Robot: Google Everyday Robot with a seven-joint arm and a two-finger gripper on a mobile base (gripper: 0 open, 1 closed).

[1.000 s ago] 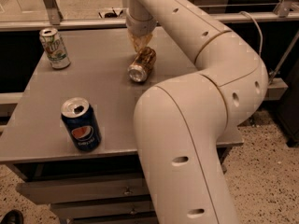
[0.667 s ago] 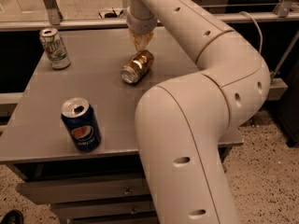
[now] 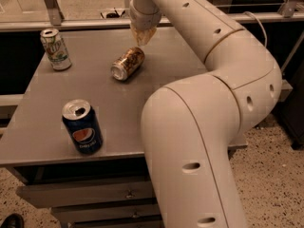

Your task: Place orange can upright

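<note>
While I watch from my station, the claw (image 3: 142, 36) hangs at the end of the arm (image 3: 228, 80) over the far middle of the table (image 3: 190, 65), pointing down at a slant. I cannot tell how wide it stands, but it has hold of nothing; its tip sits right at the far end of the orange can (image 3: 128, 63), and I cannot say whether the two touch.

The orange can lies on its side on the table, not upright. Its silver end faces toward me and to the left of the view, and its body runs back and to the right, up to the claw.

Well apart to the left of the view, near the table's far corner, a white-and-green can (image 3: 55, 49) stands upright. Nearer to me, close to the front edge, a dark blue Pepsi can (image 3: 83, 127) stands upright too, its top opened.

The arm's thick white links fill the right of the view and cover that side of the table. Below the front edge I see grey drawers (image 3: 95, 194), and under them a speckled floor (image 3: 270, 184).
</note>
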